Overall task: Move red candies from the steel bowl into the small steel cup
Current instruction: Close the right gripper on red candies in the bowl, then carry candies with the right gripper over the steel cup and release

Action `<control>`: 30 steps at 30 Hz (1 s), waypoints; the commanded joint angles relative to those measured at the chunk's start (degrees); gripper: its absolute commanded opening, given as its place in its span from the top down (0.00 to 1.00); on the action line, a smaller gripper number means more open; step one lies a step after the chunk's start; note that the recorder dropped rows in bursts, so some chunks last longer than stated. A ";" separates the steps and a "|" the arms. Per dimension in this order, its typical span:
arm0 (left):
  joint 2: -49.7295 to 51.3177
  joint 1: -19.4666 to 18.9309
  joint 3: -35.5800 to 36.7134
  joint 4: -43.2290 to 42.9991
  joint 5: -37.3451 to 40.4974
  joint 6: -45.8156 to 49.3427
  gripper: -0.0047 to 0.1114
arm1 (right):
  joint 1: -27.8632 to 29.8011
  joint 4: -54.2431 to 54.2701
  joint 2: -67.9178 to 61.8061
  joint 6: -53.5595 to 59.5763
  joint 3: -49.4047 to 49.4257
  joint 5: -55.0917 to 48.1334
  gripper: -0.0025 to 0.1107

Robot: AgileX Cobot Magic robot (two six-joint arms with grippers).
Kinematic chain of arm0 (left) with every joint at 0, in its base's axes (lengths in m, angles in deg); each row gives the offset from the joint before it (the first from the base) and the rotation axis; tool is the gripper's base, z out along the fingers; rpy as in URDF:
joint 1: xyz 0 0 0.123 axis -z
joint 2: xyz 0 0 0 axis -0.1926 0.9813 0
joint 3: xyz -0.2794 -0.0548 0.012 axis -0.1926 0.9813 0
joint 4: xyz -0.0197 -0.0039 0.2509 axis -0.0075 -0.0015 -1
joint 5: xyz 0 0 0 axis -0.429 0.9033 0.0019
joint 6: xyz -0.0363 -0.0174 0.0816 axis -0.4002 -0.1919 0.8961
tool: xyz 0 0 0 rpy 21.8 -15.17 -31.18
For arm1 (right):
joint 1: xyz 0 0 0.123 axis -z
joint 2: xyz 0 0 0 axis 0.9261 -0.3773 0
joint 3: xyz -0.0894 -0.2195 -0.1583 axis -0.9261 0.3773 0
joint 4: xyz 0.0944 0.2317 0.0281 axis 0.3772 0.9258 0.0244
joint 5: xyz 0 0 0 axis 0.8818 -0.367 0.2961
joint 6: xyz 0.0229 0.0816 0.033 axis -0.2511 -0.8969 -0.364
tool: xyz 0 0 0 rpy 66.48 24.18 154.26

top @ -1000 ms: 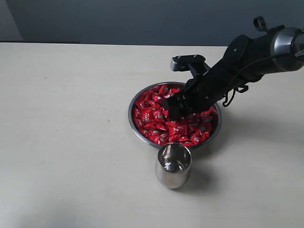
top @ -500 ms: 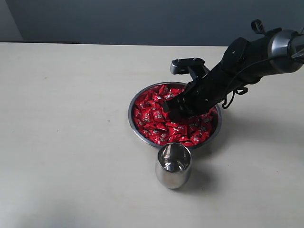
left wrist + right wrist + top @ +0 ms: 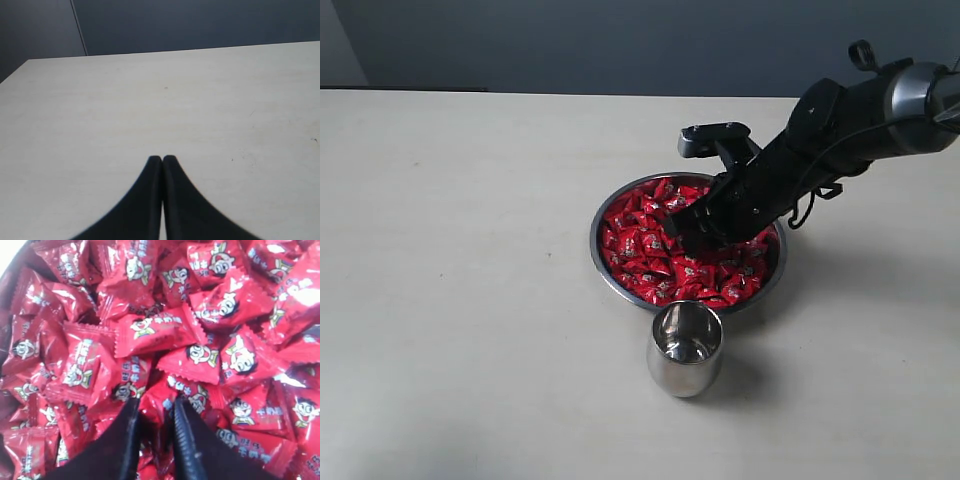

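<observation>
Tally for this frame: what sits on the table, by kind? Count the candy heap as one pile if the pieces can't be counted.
Steel bowl: 1
Small steel cup: 1
Pile of red candies: 1 (the pieces are too many and too overlapped to count)
Total: 3

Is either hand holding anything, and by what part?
Left hand: nothing. Right hand straddles one red candy in the steel bowl; whether it's gripped cannot be told.

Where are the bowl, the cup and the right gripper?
bowl (image 3: 593, 238), exterior view, left part of its rim.
cup (image 3: 684, 368), exterior view, middle of its rounded body.
right gripper (image 3: 156, 407), right wrist view, midway between its fingertips, down among the candies.
</observation>
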 commanded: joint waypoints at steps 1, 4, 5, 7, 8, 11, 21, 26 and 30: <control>-0.27 -0.09 0.11 -0.11 -0.55 -0.11 0.96 | 0.05 -0.75 2.40 -0.78 -0.27 -0.77 0.99; -0.27 -0.09 0.11 -0.11 -0.55 -0.11 0.96 | 0.05 -0.87 4.67 -0.78 -0.27 -0.77 0.99; -0.27 -0.09 0.11 -0.11 -0.55 -0.11 0.96 | 0.05 -0.81 5.45 -0.78 -0.27 -0.77 0.99; -0.27 -0.09 0.11 -0.11 -0.55 -0.11 0.96 | 0.05 -0.81 6.97 -0.88 -0.27 -0.77 0.99; -0.27 -0.09 0.11 -0.11 -0.55 -0.11 0.96 | 0.05 -0.81 7.57 -0.88 -0.27 -0.77 0.99; -0.27 -0.09 0.11 -0.11 -0.55 -0.11 0.96 | 0.05 -0.90 9.22 -1.00 -0.27 -1.03 0.99; -0.27 -0.09 0.11 -0.11 -0.55 -0.11 0.96 | 0.16 -2.15 17.11 -2.93 2.02 -8.61 0.99; -0.27 -0.09 0.11 -0.11 -0.55 -0.11 0.96 | 0.06 0.70 25.67 -4.07 11.86 -2.31 0.99; -0.27 -0.09 0.11 -0.11 -0.55 -0.11 0.96 | -0.53 3.08 32.85 -4.07 18.02 -1.95 0.99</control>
